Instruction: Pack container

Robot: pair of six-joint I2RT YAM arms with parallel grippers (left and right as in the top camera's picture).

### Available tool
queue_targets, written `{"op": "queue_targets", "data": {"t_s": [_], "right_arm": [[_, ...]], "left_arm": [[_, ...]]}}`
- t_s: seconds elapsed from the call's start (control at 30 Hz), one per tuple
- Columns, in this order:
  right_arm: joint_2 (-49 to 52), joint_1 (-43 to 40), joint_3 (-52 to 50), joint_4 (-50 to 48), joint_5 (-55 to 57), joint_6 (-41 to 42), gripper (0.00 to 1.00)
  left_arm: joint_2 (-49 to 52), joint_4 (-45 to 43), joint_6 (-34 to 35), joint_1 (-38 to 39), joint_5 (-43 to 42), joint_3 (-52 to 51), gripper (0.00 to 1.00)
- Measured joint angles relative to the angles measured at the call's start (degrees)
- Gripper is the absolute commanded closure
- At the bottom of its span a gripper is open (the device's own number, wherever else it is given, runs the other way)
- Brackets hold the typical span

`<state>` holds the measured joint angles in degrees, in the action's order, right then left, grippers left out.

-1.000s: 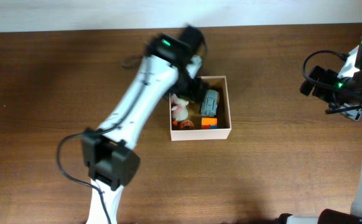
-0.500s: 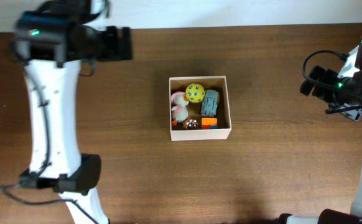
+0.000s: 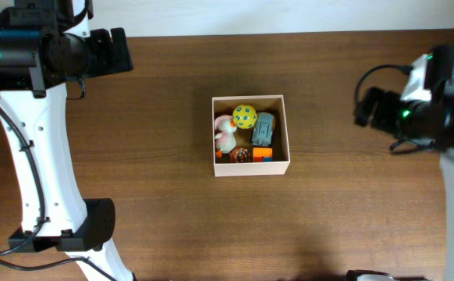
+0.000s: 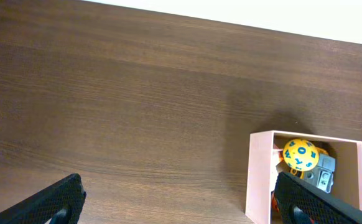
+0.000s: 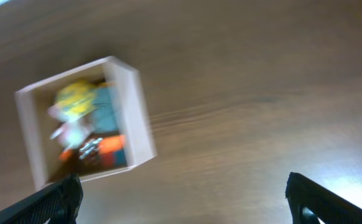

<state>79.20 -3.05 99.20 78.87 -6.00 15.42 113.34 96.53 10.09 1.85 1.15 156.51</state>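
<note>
We see the container (image 3: pixel 252 167) resting on the wooden surface (image 3: pixel 172 203) midway between the arms and well apart from both, with a blue-spotted yellow ball (image 3: pixel 245 116), a grey-blue toy car (image 3: pixel 264 127), a pink-and-white plush (image 3: pixel 225 134) and an orange block (image 3: pixel 263 154) packed inside. The left tool (image 4: pixel 178 202) hovers over the far left of the surface, its fingers spread wide over bare wood. The right tool (image 5: pixel 184 199) hangs to the container's right, also spread wide, though its wrist view is blurred.

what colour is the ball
The ball is yellow with blue markings, clearest in the left wrist view.
</note>
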Motion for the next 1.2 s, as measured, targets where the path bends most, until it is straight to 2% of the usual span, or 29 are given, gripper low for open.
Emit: {"op": "queue_targets", "data": {"t_s": [0.13,0.23,0.33,0.47,0.6,0.87,1.07,1.2], "right_arm": [[-7.23,6.25,-0.07,0.04,-0.57,-0.02,0.01],[-12.7,6.93,-1.92,-1.09,0.35,-0.63,0.01],[-18.47,6.19,-6.67,-9.49,2.27,-3.02,0.01],[-28.15,4.37,-20.26,-29.07,3.08,-11.63,0.01],[-38.36,1.88,-36.44,-39.12,3.13,-17.18,0.01],[-60.04,-3.72,-66.01,-44.76,3.08,-20.39,0.01],[-73.61,-4.48,-81.02,-45.92,2.84,-20.48,0.01],[-78.07,-4.48,-87.49,-48.28,2.64,-20.57,0.01]], "left_arm": [[0.0,0.04,0.0,0.0,0.0,0.0,0.01],[0.0,0.09,0.0,0.0,0.0,0.0,0.01],[0.0,0.09,0.0,0.0,0.0,0.0,0.01],[0.0,0.11,0.0,0.0,0.0,0.0,0.01],[0.0,0.11,-0.02,0.0,0.02,0.0,0.01],[0.0,0.13,0.0,0.0,0.09,0.0,0.01],[0.0,0.13,0.0,0.0,0.37,0.0,0.01],[0.0,0.13,0.0,0.0,0.39,0.0,0.01]]}}
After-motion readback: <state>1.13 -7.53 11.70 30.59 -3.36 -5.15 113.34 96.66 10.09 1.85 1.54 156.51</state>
